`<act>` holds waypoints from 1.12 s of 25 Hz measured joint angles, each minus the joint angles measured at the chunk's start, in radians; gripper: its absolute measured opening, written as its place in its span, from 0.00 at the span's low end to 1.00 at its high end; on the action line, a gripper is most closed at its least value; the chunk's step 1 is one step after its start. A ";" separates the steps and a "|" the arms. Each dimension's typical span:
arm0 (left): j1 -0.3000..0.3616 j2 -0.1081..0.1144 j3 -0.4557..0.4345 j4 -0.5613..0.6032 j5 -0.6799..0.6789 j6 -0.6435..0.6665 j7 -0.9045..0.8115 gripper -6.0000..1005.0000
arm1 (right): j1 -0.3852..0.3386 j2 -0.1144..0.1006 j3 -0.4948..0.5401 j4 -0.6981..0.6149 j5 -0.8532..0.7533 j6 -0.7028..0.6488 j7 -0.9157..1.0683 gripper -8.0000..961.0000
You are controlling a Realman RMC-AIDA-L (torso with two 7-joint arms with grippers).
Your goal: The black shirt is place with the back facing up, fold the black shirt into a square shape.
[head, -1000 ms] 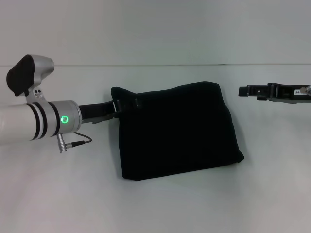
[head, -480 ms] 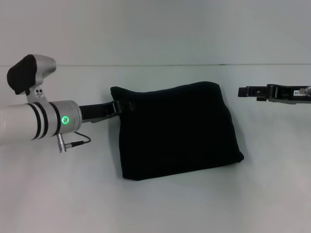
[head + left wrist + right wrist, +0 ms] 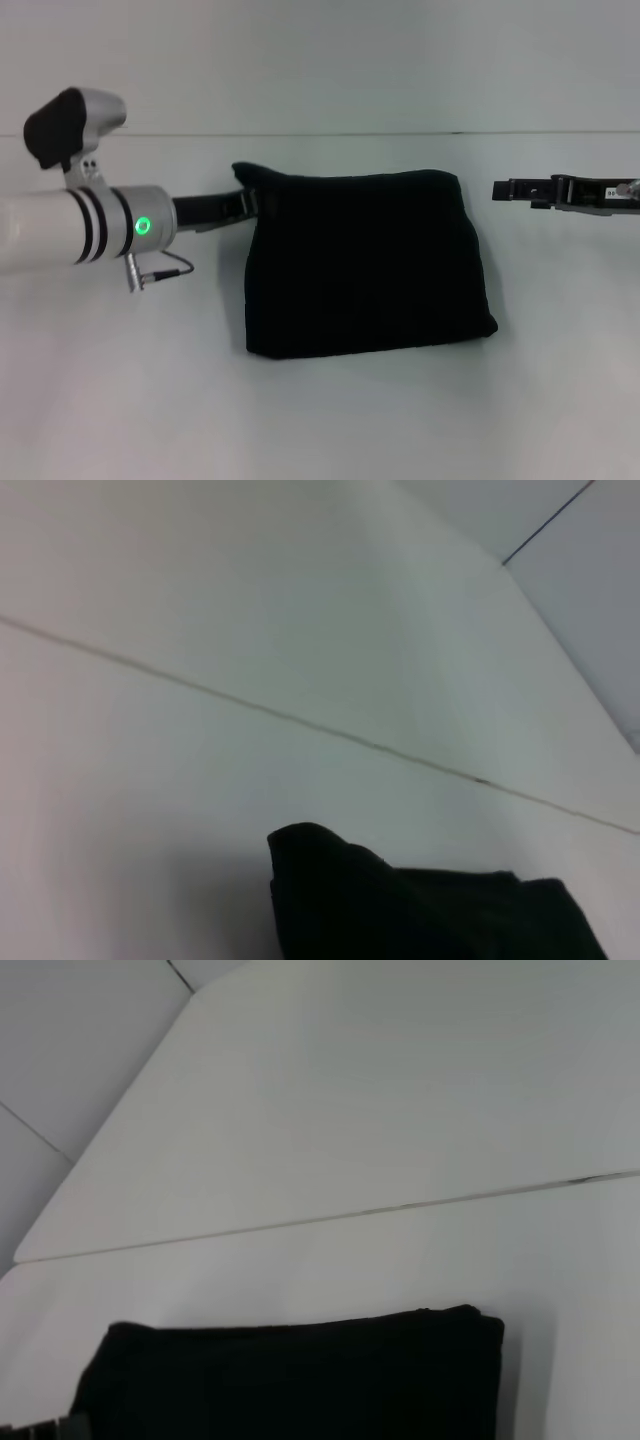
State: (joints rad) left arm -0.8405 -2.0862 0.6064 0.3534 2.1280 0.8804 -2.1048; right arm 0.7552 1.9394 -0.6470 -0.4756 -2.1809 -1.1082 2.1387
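1. The black shirt (image 3: 365, 262) is lying folded into a compact, roughly rectangular bundle in the middle of the white worktop (image 3: 320, 410), with no lettering showing on its upper face.
2. The bundle's far edge is running nearly straight, while its far-left corner is sticking up in a small peak.
3. The left gripper (image 3: 248, 203) is reaching in from the left side and touching that far-left corner; black on black, it is merging with the fabric, so though it is nearly closed, I cannot tell whether it is clamped on the cloth.
4. The left arm (image 3: 70, 225), silver with black bands, is showing a glowing green ring light, and a thin cable is looping beneath it.
5. The right gripper (image 3: 500, 188) is hovering to the right of the shirt, apart from it, level with the bundle's far-right corner; its tip is looking slim but is open, with nothing in it.
6. In the left wrist view, the raised corner of the shirt (image 3: 420, 905) is filling the lower part of the scene against the pale worktop (image 3: 150, 780).
7. In the right wrist view, the shirt's (image 3: 290, 1380) far edge is showing as a straight dark band.
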 joint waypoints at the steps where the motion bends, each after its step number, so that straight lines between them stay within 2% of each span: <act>1: -0.007 0.002 0.003 0.000 0.000 -0.002 -0.001 0.05 | -0.001 0.000 0.000 0.000 0.001 0.001 -0.001 0.89; 8: -0.076 0.016 0.057 -0.001 0.000 -0.018 -0.011 0.01 | -0.006 0.001 0.005 0.002 0.003 0.004 -0.010 0.89; 12: -0.095 0.013 0.086 0.004 0.000 -0.042 -0.011 0.01 | -0.009 0.003 0.003 0.002 0.004 0.005 -0.011 0.89; 17: -0.086 0.000 0.081 0.012 -0.010 -0.061 -0.012 0.01 | -0.017 0.003 0.003 0.001 0.004 0.003 -0.012 0.89; 21: -0.061 0.001 0.069 0.036 -0.022 -0.073 -0.023 0.01 | -0.018 0.003 0.005 -0.002 0.004 0.000 -0.012 0.89; 23: -0.038 0.005 0.045 0.067 -0.028 -0.081 -0.036 0.13 | -0.018 0.001 0.005 -0.006 0.004 -0.003 -0.012 0.89; 24: -0.004 0.005 0.020 0.117 -0.029 -0.073 -0.039 0.19 | -0.018 0.000 0.005 -0.009 0.004 -0.006 -0.013 0.89; 25: -0.004 0.005 0.020 0.117 -0.029 -0.073 -0.039 0.23 | -0.018 -0.003 0.005 -0.009 0.004 -0.011 -0.013 0.89; 28: 0.068 0.000 -0.017 0.225 -0.047 0.022 -0.029 0.34 | -0.019 -0.014 0.010 -0.022 0.011 -0.047 -0.030 0.89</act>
State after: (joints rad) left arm -0.7728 -2.0860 0.5895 0.5783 2.0810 0.9027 -2.1336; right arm 0.7365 1.9251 -0.6374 -0.4972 -2.1697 -1.1550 2.1088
